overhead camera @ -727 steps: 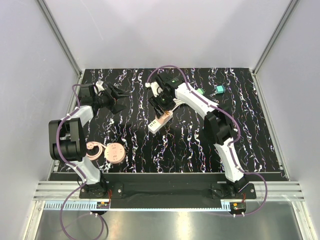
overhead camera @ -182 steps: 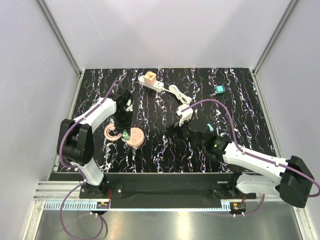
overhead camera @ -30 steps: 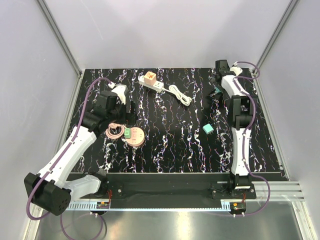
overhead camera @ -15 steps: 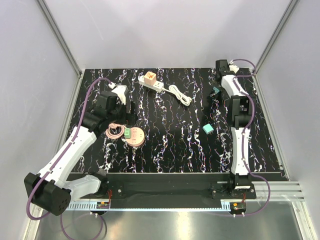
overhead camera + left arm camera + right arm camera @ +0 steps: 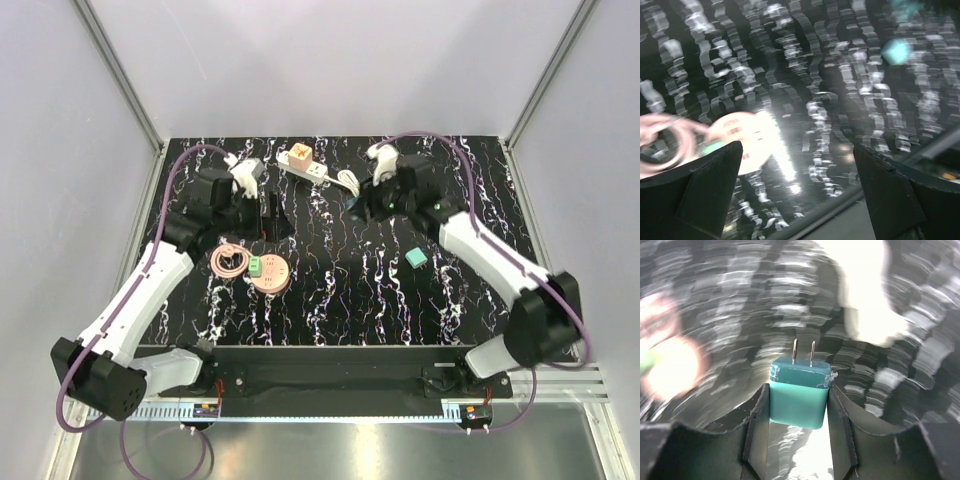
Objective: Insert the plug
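In the right wrist view my right gripper [image 5: 799, 392] is shut on a teal plug [image 5: 800, 400], whose two metal prongs point away from the camera. From above, this gripper [image 5: 362, 204] hangs over the back middle of the table, just right of the white power strip [image 5: 305, 166]. The strip has an orange plug [image 5: 301, 155] in its far end. The strip shows as a white blur [image 5: 865, 295] ahead of the held plug. My left gripper [image 5: 272, 215] is open and empty, left of the strip and above the table.
A second teal plug [image 5: 416, 257] lies right of centre. A pink round disc [image 5: 270, 273] with a green plug [image 5: 254, 266] on it and a pink coil [image 5: 230, 262] lie at front left. The strip's white cord [image 5: 350, 182] loops beside my right gripper.
My right gripper closed on the teal plug at the far right and swung left with it to the power strip. My left gripper moved slightly back and right, still open.
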Controlling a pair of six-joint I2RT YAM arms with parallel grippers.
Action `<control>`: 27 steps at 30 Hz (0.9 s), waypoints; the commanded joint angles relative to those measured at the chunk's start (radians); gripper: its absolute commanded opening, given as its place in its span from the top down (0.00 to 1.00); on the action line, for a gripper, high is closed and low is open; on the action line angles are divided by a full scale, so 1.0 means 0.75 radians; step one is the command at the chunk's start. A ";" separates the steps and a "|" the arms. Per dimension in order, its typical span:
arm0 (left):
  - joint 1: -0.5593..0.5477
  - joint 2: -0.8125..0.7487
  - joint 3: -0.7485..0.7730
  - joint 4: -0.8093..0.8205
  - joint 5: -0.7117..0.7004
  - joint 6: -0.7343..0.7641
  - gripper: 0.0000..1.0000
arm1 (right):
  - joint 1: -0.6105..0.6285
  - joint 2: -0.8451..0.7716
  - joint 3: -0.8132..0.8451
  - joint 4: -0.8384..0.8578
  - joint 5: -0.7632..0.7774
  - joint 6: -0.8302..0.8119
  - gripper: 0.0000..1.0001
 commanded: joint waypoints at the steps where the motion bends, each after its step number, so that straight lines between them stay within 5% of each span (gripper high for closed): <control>1: 0.015 0.023 0.126 0.055 0.314 -0.079 0.01 | 0.153 -0.186 -0.169 0.208 -0.239 -0.187 1.00; 10: 0.021 0.080 0.167 0.074 0.592 -0.216 0.14 | 0.466 -0.395 -0.253 0.294 -0.222 -0.207 1.00; 27: 0.011 0.141 -0.056 0.405 0.886 -0.463 0.31 | 0.558 -0.395 -0.257 0.358 -0.216 -0.205 1.00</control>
